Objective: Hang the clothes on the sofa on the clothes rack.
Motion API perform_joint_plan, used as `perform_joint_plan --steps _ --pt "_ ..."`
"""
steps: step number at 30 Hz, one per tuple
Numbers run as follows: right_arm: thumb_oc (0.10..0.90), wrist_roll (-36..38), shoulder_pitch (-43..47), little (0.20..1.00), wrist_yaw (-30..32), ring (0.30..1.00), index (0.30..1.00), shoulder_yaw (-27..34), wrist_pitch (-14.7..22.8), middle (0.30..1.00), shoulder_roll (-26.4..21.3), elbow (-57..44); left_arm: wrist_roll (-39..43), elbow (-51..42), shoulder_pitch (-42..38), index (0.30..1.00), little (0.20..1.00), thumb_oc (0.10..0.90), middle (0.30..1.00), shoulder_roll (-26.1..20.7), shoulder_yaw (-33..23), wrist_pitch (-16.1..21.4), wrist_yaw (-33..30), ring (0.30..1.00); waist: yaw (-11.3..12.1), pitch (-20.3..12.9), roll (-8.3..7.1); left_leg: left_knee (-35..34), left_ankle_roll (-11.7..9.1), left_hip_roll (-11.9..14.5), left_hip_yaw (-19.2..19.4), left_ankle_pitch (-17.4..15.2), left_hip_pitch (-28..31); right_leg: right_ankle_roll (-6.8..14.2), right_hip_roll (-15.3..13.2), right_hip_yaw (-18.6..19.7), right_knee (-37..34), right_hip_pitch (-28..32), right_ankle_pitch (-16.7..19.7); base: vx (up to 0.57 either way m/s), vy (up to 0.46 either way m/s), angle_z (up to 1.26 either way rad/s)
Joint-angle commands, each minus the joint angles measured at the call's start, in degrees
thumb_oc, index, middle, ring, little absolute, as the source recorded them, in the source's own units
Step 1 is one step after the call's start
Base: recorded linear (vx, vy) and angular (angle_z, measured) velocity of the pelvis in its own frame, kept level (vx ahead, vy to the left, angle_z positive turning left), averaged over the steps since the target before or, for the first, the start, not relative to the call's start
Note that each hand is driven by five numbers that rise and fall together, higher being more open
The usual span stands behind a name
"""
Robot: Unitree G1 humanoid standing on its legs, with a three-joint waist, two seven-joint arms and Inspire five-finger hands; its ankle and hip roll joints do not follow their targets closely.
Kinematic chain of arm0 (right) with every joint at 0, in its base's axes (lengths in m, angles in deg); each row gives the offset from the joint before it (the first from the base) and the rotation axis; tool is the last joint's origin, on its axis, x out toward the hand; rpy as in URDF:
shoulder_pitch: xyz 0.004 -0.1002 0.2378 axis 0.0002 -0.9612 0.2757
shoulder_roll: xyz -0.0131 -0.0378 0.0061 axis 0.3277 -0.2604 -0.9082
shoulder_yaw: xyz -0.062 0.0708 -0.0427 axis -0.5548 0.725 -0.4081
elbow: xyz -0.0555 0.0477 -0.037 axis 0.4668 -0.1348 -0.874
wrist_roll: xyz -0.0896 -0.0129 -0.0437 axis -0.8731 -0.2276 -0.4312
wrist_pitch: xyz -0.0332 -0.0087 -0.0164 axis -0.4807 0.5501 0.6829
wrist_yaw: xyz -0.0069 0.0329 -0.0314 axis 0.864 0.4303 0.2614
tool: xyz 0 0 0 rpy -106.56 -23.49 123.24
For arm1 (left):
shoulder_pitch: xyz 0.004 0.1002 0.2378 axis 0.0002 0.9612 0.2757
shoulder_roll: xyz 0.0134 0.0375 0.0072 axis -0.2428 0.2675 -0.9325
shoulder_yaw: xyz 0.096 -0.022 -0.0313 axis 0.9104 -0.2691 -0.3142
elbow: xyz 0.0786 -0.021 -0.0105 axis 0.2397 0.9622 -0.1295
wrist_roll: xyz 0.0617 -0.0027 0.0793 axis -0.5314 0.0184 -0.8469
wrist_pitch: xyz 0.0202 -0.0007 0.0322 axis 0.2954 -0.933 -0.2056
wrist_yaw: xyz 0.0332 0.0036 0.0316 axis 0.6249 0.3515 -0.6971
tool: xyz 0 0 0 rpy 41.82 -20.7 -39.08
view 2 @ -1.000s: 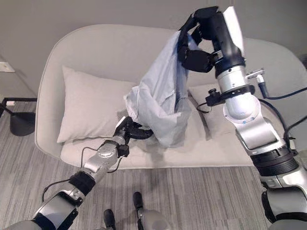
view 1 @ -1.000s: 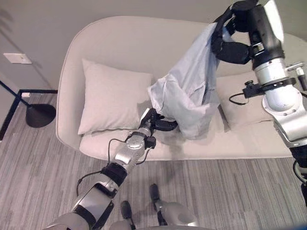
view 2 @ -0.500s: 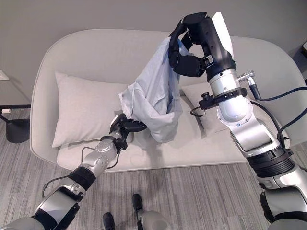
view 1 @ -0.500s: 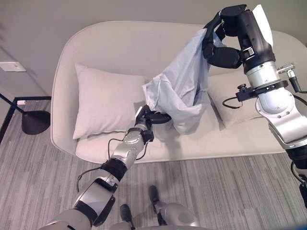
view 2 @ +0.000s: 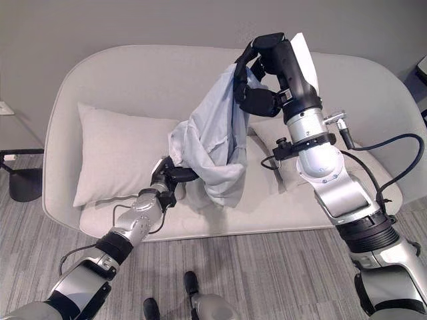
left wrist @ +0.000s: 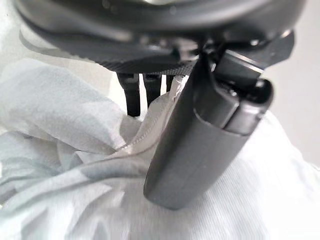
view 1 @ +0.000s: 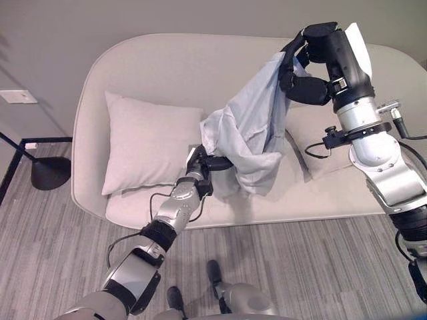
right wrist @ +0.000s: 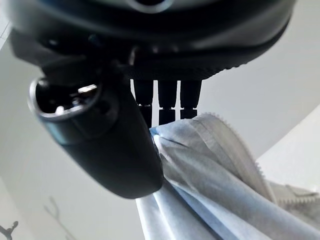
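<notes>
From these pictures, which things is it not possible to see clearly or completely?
- Light blue garment: its kind and full shape are lost in its own bunched folds, eye views.
- Right pillow: largely covered by the garment and the right hand, eye views.
- Left hand: its fingertips go under the cloth in the left eye view and the left wrist view.
- Black stand: cut off by the left edge, so what it is stays unclear.

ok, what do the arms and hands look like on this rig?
Both arms are silver-grey with black bands at the joints and thin black cables looped alongside. The left hand and right hand are dark, with black segmented fingers; a white panel covers the right hand's back.
</notes>
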Motion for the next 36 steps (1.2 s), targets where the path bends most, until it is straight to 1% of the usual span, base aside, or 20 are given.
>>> perform_joint_plan --steps 1,7,10,12,13,16,17,19,20,27,28,29,31,32,33,34,35,36 --pt "0.4 -1.05 -0.06 0.3 4.92 0.3 0.3 7.97 5.71 0.3 2.65 0.9 -0.49 0.38 -3.09 0.3 0.3 0.4 0.3 2.27 0.41 7.59 -0.21 0.3 1.95 -11.22 -2.23 0.33 -2.4 3.07 0.35 -6.05 2.61 8.28 -6.34 -3.61 0.2 4.98 -6.6 0.0 0.0 0.0" --pt "0.4 -1.19 -1.77 0.3 5.16 0.3 0.3 9.6 5.67 0.3 2.82 0.86 -1.22 -0.02 -2.49 0.3 0.3 0.4 0.3 2.05 0.08 7.64 -0.45 0.3 2.19 -11.39 -2.04 0.33 -2.51 3.14 0.22 -6.01 2.79 8.23 -6.41 -3.98 0.2 5.31 -6.72 0.0 -0.003 0.01" --pt "0.4 -1.6 -3.77 0.3 4.86 0.3 0.3 11.5 5.41 0.3 2.62 0.84 -1.75 -2.0 -1.35 0.3 0.3 0.4 0.3 0.67 -0.45 7.61 -0.25 0.3 2.65 -11.34 -1.73 0.33 -2.65 3.21 -0.14 -5.93 2.91 8.14 -6.49 -4.5 0.2 5.82 -7.02 -0.01 -0.023 0.05" --pt "0.4 -2.19 -5.47 0.3 4.37 0.3 0.3 13.13 5.07 0.3 1.8 1.33 -2.59 -4.44 -0.4 0.3 0.3 0.4 0.3 -1.65 -1.3 7.76 0.09 0.3 3.28 -11.4 -1.34 0.33 -2.85 3.27 -0.57 -5.86 3.06 8.08 -6.52 -5.15 0.2 6.54 -7.34 0.0 -0.042 0.21" --pt "0.4 -2.61 -6.94 0.3 3.58 0.3 0.3 14.69 4.87 0.3 1.09 1.86 -3.41 -7.43 0.37 0.3 0.3 0.4 0.3 -4.56 -2.36 7.85 0.61 0.3 3.99 -11.45 -0.91 0.33 -3.16 3.48 -1.01 -5.7 3.23 7.97 -6.46 -6.16 0.2 7.15 -7.71 0.0 -0.051 0.2" --pt "0.4 -2.64 -7.87 0.3 2.7 0.3 0.3 15.88 4.62 0.3 0.73 2.5 -4.09 -10.01 0.36 0.3 0.3 0.4 0.3 -7.83 -3.9 7.93 1.02 0.3 4.79 -11.46 -0.5 0.33 -3.54 3.68 -1.5 -5.46 3.53 7.87 -6.38 -7.25 0.2 8.08 -8.16 0.01 -0.044 0.2" --pt "0.4 -2.64 -7.89 0.3 2.68 0.3 0.3 15.91 4.61 0.3 0.76 2.47 -4.09 -10.08 0.4 0.3 0.3 0.4 0.3 -7.87 -3.9 7.9 1.01 0.3 4.72 -11.4 -0.53 0.33 -3.54 3.69 -1.57 -5.45 3.58 7.87 -6.38 -7.33 0.2 8.16 -8.18 0.01 -0.023 0.29" --pt "0.4 -2.82 -8.27 0.3 2.08 0.3 0.3 16.24 4.52 0.3 0.73 2.82 -4.05 -12.07 0.67 0.3 0.3 0.4 0.3 -9.81 -5.1 8.15 1.14 0.3 5.37 -11.42 -0.18 0.33 -3.76 3.82 -1.89 -5.29 3.76 7.72 -6.33 -8.03 0.2 8.75 -8.59 0.01 -0.037 0.18" --pt "0.4 -2.95 -8.33 0.3 1.46 0.3 0.3 16.47 4.39 0.3 0.72 3.42 -3.9 -14.0 1.09 0.3 0.3 0.4 0.3 -12.11 -6.76 8.57 1.25 0.3 6.11 -11.36 0.15 0.33 -4.0 3.94 -2.3 -5.09 4.07 7.56 -6.29 -8.84 0.2 9.52 -8.98 0.01 -0.055 0.16" --pt "0.4 -2.23 -6.46 0.3 -0.94 0.3 0.3 14.7 4.56 0.3 2.62 4.64 -3.2 -18.3 1.48 0.3 0.3 0.4 0.3 -17.49 -10.7 9.97 1.43 0.3 8.33 -11.28 1.28 0.33 -4.28 4.41 -3.6 -4.57 5.53 6.85 -5.88 -10.55 0.2 11.91 -10.34 0.02 -0.045 0.21" --pt "0.4 -2.78 -4.91 0.3 -1.66 0.3 0.3 12.83 4.64 0.3 3.33 5.26 -3.4 -20.76 0.81 0.3 0.3 0.4 0.3 -20.01 -12.12 11.12 0.74 0.3 9.43 -10.92 1.66 0.33 -4.1 4.47 -4.54 -4.03 6.12 6.45 -5.68 -10.89 0.2 12.68 -10.97 0.01 -0.049 0.15" --pt "0.4 -2.76 -4.25 0.3 -1.73 0.3 0.3 12.29 4.72 0.3 3.36 5.64 -3.19 -21.3 0.8 0.3 0.3 0.4 0.3 -20.57 -12.71 11.5 0.46 0.3 9.72 -10.63 1.69 0.78 -3.97 4.47 -4.85 -3.99 6.07 6.38 -5.66 -10.92 0.2 12.84 -11.08 -0.04 -0.035 0.17" --pt "0.4 -2.31 -1.6 0.3 -2.29 0.3 0.3 10.35 5.15 0.3 3.89 6.26 -3.15 -24.7 0.61 0.3 0.3 0.4 0.3 -22.24 -14.62 12.92 -0.22 0.3 11.05 -8.56 1.45 6.34 -3.65 3.66 -6.63 -5.19 3.07 6.07 -6.3 -11.46 0.2 13.23 -11.1 -0.07 0.002 0.15" --pt "0.4 -2.3 -1.47 0.3 -2.3 0.3 0.3 10.28 5.16 0.3 3.91 6.31 -3.17 -24.78 0.65 0.3 0.3 0.4 0.3 -22.27 -14.7 12.88 -0.25 0.3 10.91 -8.51 1.42 6.86 -3.63 3.64 -6.76 -5.43 2.78 6.09 -6.34 -11.55 0.2 13.23 -11.1 -0.07 0.023 0.16" --pt "0.4 -2.42 -0.67 0.3 -2.32 0.3 0.3 9.82 5.35 0.3 3.99 6.51 -3.3 -25.93 0.55 0.3 0.3 0.4 0.3 -22.44 -15.31 13.67 -0.7 0.3 11.4 -7.38 1.25 9.61 -3.71 3.31 -7.33 -5.83 0.9 6.04 -6.83 -11.97 0.2 13.42 -11.15 -0.12 0.064 0.21" --pt "0.4 -2.68 0.53 0.3 -2.23 0.3 0.3 9.46 5.49 0.3 3.43 6.95 -4.09 -26.95 -0.34 0.3 0.3 0.4 0.3 -22.74 -15.81 14.47 -1.76 0.3 11.96 -5.77 0.92 12.84 -4.7 3.69 -8.22 -5.06 -2.21 6.04 -7.52 -13.07 0.2 13.32 -10.96 -0.11 0.063 0.29" --pt "0.4 -2.67 0.57 0.3 -2.23 0.3 0.3 9.44 5.5 0.3 3.42 6.97 -4.09 -26.95 -0.34 0.3 0.3 0.4 0.3 -22.74 -15.83 14.46 -1.76 0.3 11.88 -5.8 0.94 12.96 -4.7 3.69 -8.3 -5.1 -2.34 6.03 -7.5 -13.14 0.2 13.28 -10.96 -0.08 0.161 0.26" --pt "0.4 -2.93 1.96 0.3 -1.97 0.3 0.3 8.94 5.65 0.3 2.48 7.24 -6.1 -27.87 -1.12 0.3 0.3 0.4 0.3 -24.15 -16.58 15.06 -3.05 0.3 12.41 -5.26 0.83 12.12 -5.47 5.66 -9.17 -4.38 -3.53 6.6 -8.59 -13.78 0.26 12.77 -10.46 -0.02 0.403 0.61"
